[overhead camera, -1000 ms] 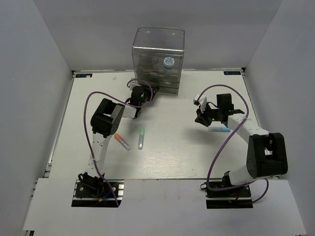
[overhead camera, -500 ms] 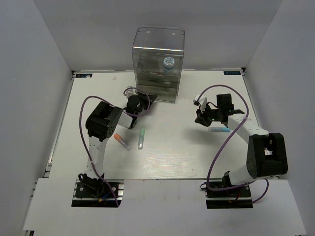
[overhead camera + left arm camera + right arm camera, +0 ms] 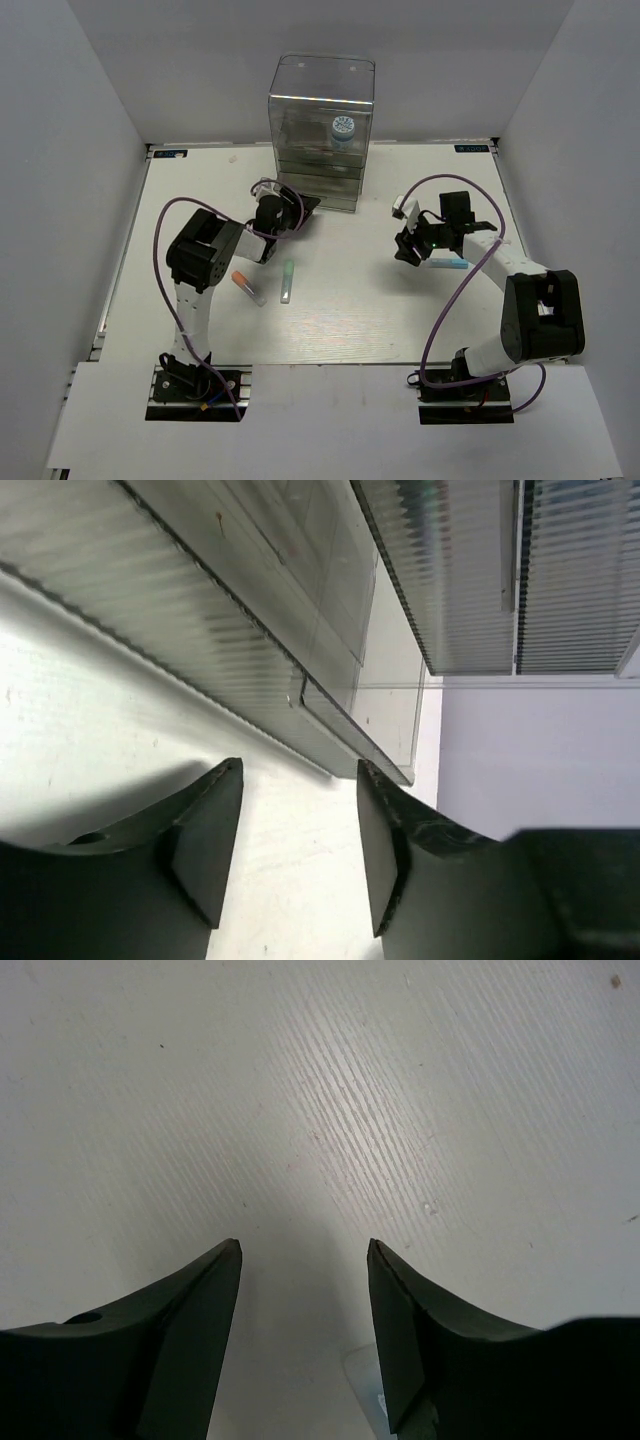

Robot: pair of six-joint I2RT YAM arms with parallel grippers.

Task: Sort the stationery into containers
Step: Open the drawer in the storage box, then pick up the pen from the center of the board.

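From up top I see the cabinet point(image 3: 322, 130) standing at the far edge of the table point(image 3: 350, 320), tall and clear, with greyish frames around its stacked drawers. The roll point(image 3: 343, 129) sits inside it, high up; it is round with a blue-and-white pattern.

Three markers lie loose on the table. The orange-capped marker point(image 3: 248, 288) lies on a slant near the left arm, and the mint marker point(image 3: 288, 282) lies just beside it, nearly lengthwise, the two apart. The light-blue marker point(image 3: 445, 264) lies crosswise on the right side, close under the right arm's wrist.

My left gripper point(image 3: 290, 210) is right in front of the cabinet's lowest drawers. In its wrist view the left gripper point(image 3: 298, 810) has its jaws standing apart with only bare table between them, and the ribbed clear drawer fronts point(image 3: 250, 630) fill the frame above.

The right gripper point(image 3: 408, 248) is low over the table, near the light-blue marker. Its own view shows the right gripper point(image 3: 303, 1290) spread too, holding nothing (a pale sliver shows by one finger at the bottom edge, and I cannot tell what it is).
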